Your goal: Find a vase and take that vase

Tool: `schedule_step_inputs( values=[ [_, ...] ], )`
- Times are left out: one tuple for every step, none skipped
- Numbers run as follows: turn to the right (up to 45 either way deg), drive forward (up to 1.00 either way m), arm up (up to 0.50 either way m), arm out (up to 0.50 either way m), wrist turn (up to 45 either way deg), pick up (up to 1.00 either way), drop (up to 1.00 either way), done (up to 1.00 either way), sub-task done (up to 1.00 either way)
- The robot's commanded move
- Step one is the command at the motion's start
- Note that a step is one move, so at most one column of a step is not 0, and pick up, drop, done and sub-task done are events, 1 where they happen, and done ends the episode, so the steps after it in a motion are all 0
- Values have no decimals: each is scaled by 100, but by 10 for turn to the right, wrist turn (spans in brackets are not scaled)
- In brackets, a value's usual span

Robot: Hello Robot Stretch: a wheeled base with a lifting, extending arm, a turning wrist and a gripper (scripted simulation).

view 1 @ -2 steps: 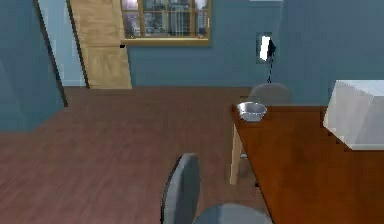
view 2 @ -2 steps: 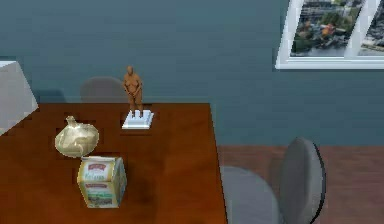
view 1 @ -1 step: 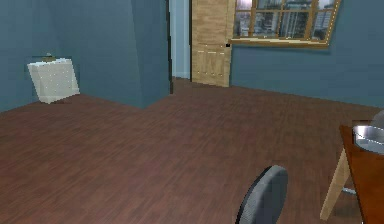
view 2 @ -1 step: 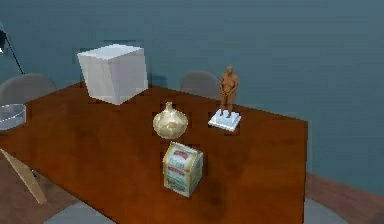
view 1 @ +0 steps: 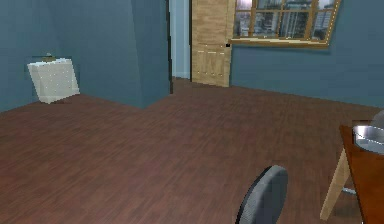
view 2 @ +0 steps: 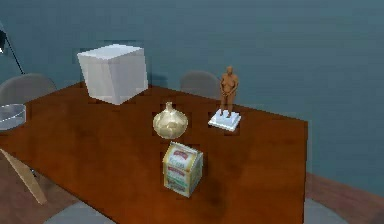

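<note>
Teal wall behind, with a reddish-brown wooden table [view 2: 100,150] stretching across the arm side view. Near the table's middle, a vase [view 2: 170,122]: pale gold, dull sheen, round squat belly narrowing to a short neck with a small flared lip. Stands upright on the bare wood, touching nothing.

Farther out and toward that view's left, a plain white cube [view 2: 113,72], well apart from the vase. Toward the right and farther out, a brown statuette [view 2: 229,92] of a standing figure on a flat white base, near the vase but apart from it. Closer in than the vase and just to its right, a small printed box [view 2: 182,167] with a pale top and green and red sides. At the left edge, part of a clear glass bowl [view 2: 10,115]. Beyond the table, two grey chair backs [view 2: 25,88].

Cannot tell how the jaws stand, nor how the vase lies relative to them.

Ahead: dark plank floor [view 1: 150,150], blue walls, a light wooden door [view 1: 212,42], a wood-framed window [view 1: 283,22], a white boxy object [view 1: 53,80] against the left wall, and a grey chair back [view 1: 263,195] beside the table's corner.
</note>
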Motion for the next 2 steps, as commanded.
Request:
schedule_step_inputs(
  values=[
    [0,0,38,0,0,0,0,0,0],
    [0,0,0,50,0,0,0,0,0]
  ],
)
